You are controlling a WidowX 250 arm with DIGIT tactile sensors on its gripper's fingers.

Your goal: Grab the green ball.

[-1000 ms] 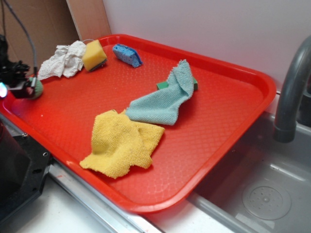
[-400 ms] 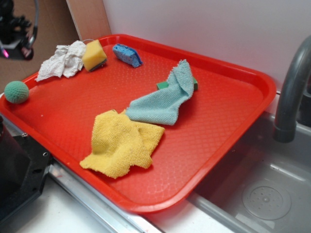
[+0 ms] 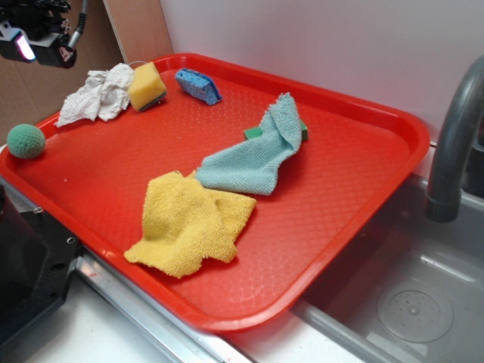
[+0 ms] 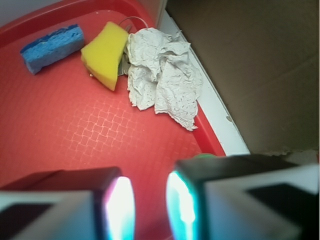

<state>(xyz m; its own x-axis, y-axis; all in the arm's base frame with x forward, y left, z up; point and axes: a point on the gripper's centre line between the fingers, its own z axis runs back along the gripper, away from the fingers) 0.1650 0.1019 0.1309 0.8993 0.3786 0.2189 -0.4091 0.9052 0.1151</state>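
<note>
The claw (image 3: 41, 47) sits up in the upper left corner of the exterior view, lifted clear of the tray, and in the wrist view (image 4: 150, 205) its two glowing fingers (image 4: 117, 202) stand apart with bare red tray showing in the gap, nothing held. A second ago it was down at the tray's left rim, closed around the green ball; since then it has let go and risen, drifting a little right. The green ball (image 3: 26, 141) now rests by itself at the far left edge of the frame, on the rim of the red tray (image 3: 363, 189), about where it lay in the previous frame. In the wrist view only a green sliver (image 4: 202, 156) peeks above the right finger.

Just right of the claw in the exterior view lies the crumpled white rag (image 3: 97, 94), touching the yellow sponge (image 3: 147, 85), then the blue sponge (image 3: 198, 85) near the back rim. Mid-tray, the teal cloth (image 3: 253, 155) drapes over a green block (image 3: 254, 133), and the yellow cloth (image 3: 189, 223) meets its lower corner. The rest of the tray floor is bare, widest at right. Beyond the right rim, a grey tap (image 3: 454, 144) and a sink (image 3: 412, 302). No writing readable.
</note>
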